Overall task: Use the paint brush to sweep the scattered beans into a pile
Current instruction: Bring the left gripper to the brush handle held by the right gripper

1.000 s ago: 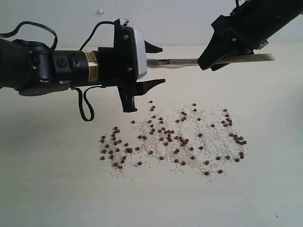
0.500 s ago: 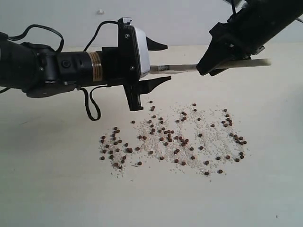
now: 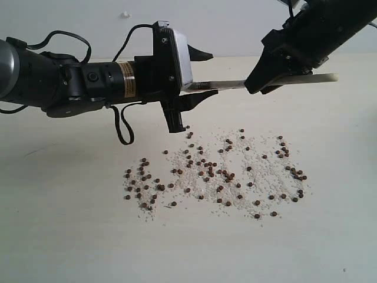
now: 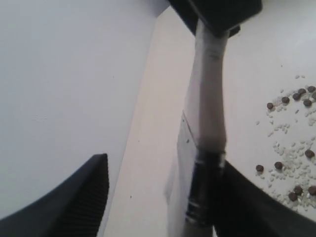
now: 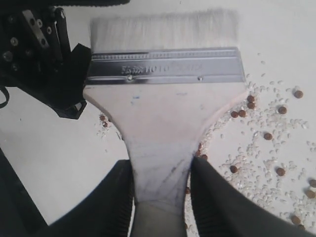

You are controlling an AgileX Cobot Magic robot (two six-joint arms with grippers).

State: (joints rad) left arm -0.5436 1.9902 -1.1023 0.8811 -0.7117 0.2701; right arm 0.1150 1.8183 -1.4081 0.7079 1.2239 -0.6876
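The paint brush (image 3: pixel 227 84) hangs level above the far side of the pale table, and my right gripper (image 3: pixel 266 81) is shut on its cream handle (image 5: pixel 163 148). Its silver ferrule (image 5: pixel 165 65) and whitish bristles (image 5: pixel 163 29) point at my left arm. My left gripper (image 3: pixel 212 75) is open, with the brush head between its jaws. In the left wrist view the brush (image 4: pixel 210 98) shows edge-on, close to one finger (image 4: pixel 247 207) and far from the other (image 4: pixel 74 197). The beans (image 3: pixel 218 174) lie scattered with whitish crumbs in a wide band nearer the camera, below both grippers.
A black cable (image 3: pixel 121 127) loops under the left arm just above the table (image 3: pixel 70 236). A plain white wall (image 3: pixel 235 23) closes off the far edge.
My left gripper has moved right and its jaws now straddle the brush head. The right gripper shifted slightly a second ago and has held still with the brush since.
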